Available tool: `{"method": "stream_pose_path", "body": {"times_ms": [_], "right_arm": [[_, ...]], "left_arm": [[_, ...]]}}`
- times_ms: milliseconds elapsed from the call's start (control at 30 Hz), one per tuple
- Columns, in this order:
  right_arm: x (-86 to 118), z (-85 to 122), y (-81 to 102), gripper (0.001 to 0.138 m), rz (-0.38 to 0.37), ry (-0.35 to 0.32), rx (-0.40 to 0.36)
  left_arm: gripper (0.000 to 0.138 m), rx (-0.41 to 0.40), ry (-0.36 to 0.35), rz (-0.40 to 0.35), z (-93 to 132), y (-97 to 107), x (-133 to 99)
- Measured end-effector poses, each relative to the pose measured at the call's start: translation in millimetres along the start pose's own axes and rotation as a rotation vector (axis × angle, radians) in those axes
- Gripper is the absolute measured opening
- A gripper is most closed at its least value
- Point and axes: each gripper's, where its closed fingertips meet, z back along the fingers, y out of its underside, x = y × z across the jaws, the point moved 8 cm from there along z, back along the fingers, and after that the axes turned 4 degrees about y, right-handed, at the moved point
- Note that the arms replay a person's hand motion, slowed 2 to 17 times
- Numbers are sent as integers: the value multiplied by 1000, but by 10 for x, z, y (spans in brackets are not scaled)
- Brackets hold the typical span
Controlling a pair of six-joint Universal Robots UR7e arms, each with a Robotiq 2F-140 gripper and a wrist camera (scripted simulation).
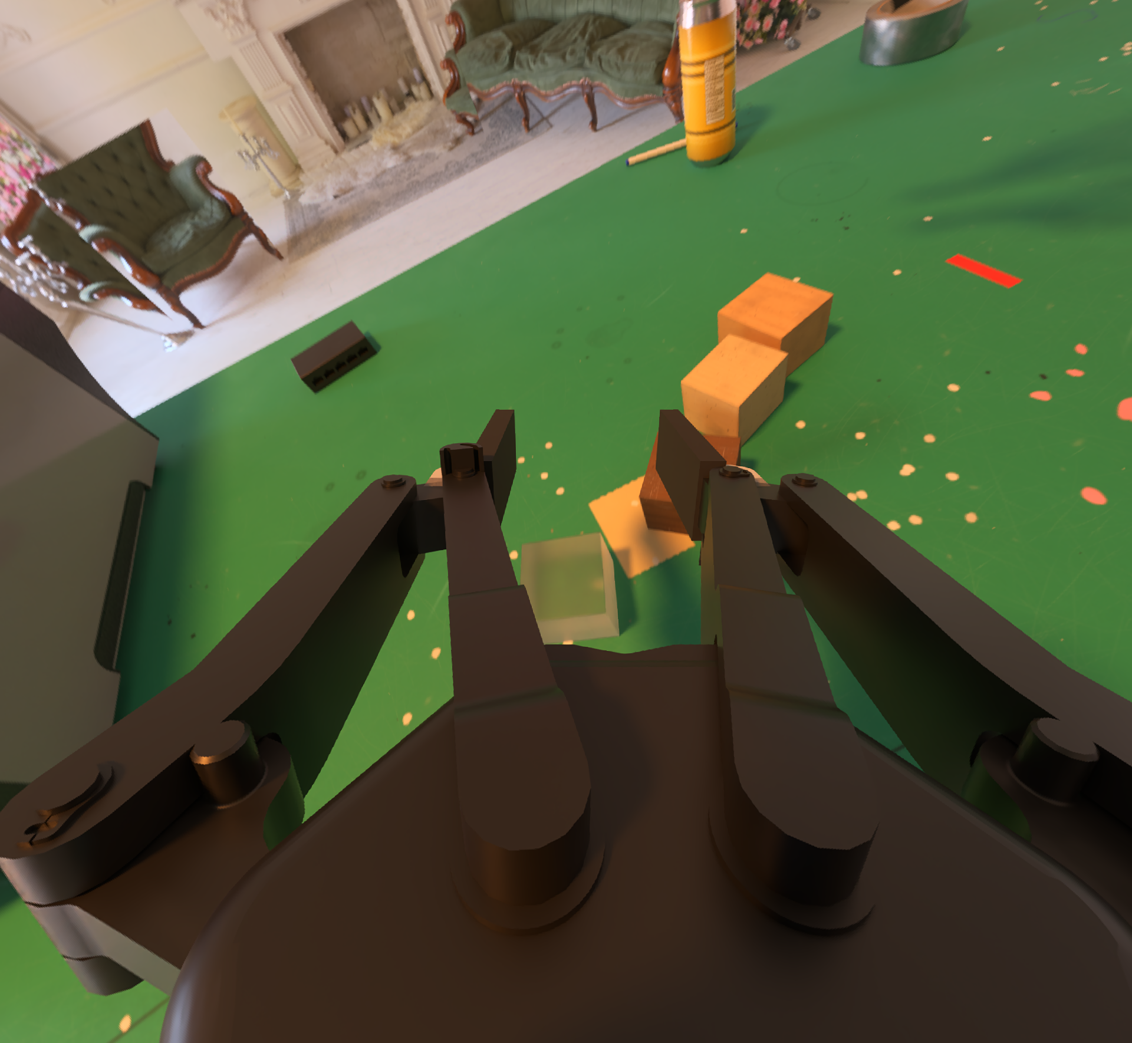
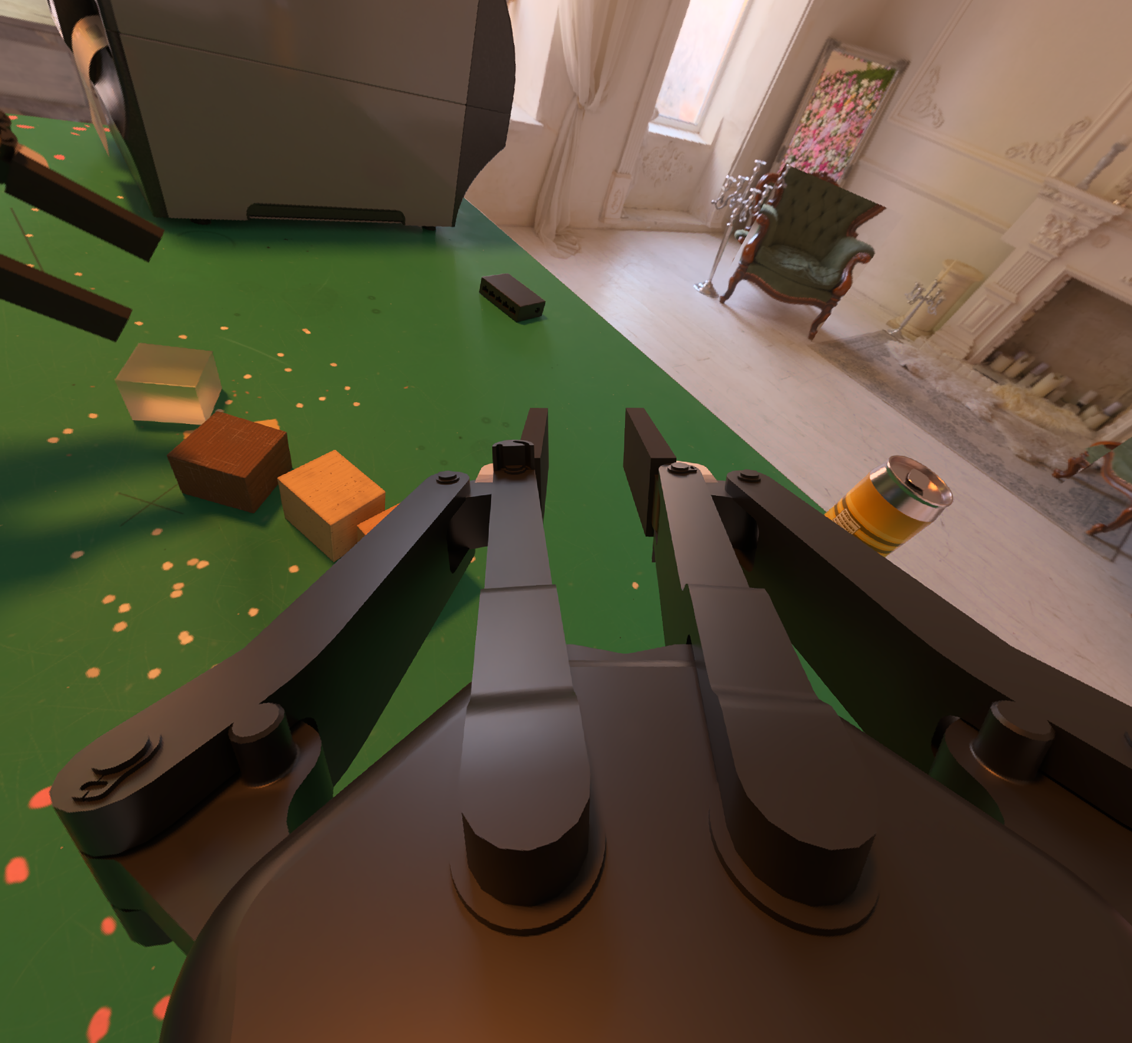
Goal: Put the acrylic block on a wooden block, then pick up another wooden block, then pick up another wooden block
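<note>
The clear acrylic block (image 1: 569, 585) lies on the green table below my open, empty left gripper (image 1: 588, 450); it also shows in the right wrist view (image 2: 168, 382). A dark brown wooden block (image 1: 664, 499) (image 2: 230, 459) sits beside it, partly hidden behind my left gripper's right finger. A pale wooden block (image 1: 732, 386) (image 2: 331, 499) and a larger pale wooden block (image 1: 775, 318) lie farther on. My right gripper (image 2: 585, 453) is open and empty over bare table. The left gripper's fingers (image 2: 79, 211) show at the right wrist view's left edge.
A grey machine (image 2: 294, 70) (image 1: 55, 499) stands near the blocks. A small black hub (image 1: 334, 355) (image 2: 511, 297), a yellow can (image 1: 707, 76) (image 2: 888, 502) and a pencil (image 1: 655, 152) lie near the table edge. A metal oval stand (image 1: 916, 27) is at the far corner.
</note>
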Motion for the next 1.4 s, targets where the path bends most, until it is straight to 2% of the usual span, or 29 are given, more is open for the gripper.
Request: {"method": "stream_pose_path", "body": {"times_ms": [200,500,767,1067,1267,1400], "right_arm": [[-60,49,6,35,-15,7,-11],[-124,79,34,36,-41,6,-20],[-156,68,82,36,-50,5,1],[-169,48,116,37,-50,5,17],[-173,32,138,37,-47,2,32],[-176,17,154,37,-44,-3,42]], "left_arm": [[71,42,4,50,-102,274,55],[83,137,87,120,-251,513,75],[87,255,54,137,-376,643,120],[89,331,30,99,-505,718,108],[79,406,-20,53,-560,767,128],[60,421,-20,39,-581,764,111]]}}
